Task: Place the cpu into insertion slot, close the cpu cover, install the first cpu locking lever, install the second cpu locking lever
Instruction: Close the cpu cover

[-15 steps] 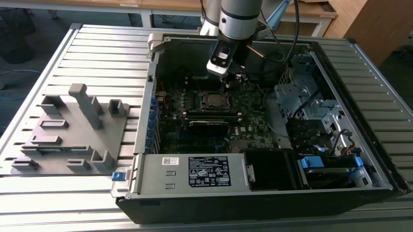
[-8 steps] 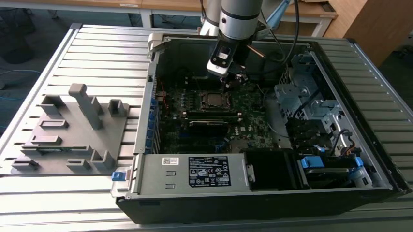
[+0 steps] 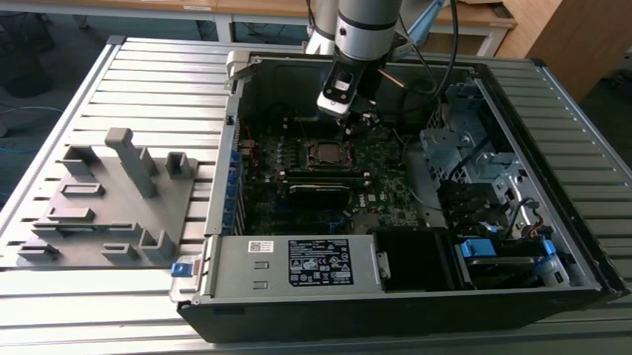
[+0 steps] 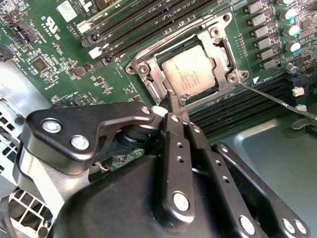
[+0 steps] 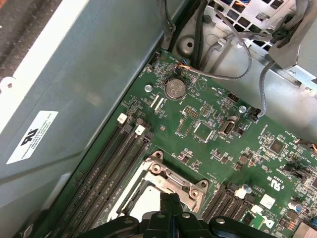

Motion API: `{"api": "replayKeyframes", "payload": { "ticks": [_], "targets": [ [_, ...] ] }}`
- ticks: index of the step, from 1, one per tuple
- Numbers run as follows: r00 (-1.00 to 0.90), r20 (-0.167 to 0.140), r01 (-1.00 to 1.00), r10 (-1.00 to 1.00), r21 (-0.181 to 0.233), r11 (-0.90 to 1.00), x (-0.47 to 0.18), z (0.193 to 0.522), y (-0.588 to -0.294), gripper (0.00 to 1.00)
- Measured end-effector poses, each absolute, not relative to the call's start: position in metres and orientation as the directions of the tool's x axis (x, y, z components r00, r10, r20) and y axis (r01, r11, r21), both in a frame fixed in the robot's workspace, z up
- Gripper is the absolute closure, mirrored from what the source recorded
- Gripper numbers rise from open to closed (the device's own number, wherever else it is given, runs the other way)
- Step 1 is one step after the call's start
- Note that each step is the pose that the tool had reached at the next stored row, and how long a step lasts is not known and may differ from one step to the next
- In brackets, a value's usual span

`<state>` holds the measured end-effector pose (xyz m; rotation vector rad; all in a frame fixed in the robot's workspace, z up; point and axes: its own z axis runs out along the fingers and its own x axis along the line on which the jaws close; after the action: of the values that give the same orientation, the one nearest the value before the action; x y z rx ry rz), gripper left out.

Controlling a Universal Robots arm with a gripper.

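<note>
The gripper [image 4: 182, 110], fingers squeezed close together, touches a thin lever [image 4: 172, 92] at the edge of the insertion slot [image 3: 323, 152], where the cpu [image 4: 190, 72] lies under the shut cpu cover [image 4: 151, 74].

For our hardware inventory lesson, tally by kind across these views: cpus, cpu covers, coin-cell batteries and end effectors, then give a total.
cpu: 1
cpu cover: 1
coin-cell battery: 1
end effector: 1
Total: 4
</note>
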<state>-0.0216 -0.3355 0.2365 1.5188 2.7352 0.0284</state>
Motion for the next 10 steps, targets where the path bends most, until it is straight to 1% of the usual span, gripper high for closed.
{"api": "replayKeyframes", "payload": {
  "ticks": [10],
  "targets": [
    [-0.548,-0.002,0.836,0.836,0.022,0.548,-0.0216,0.2365,-0.3355,0.9]
  ]
}}
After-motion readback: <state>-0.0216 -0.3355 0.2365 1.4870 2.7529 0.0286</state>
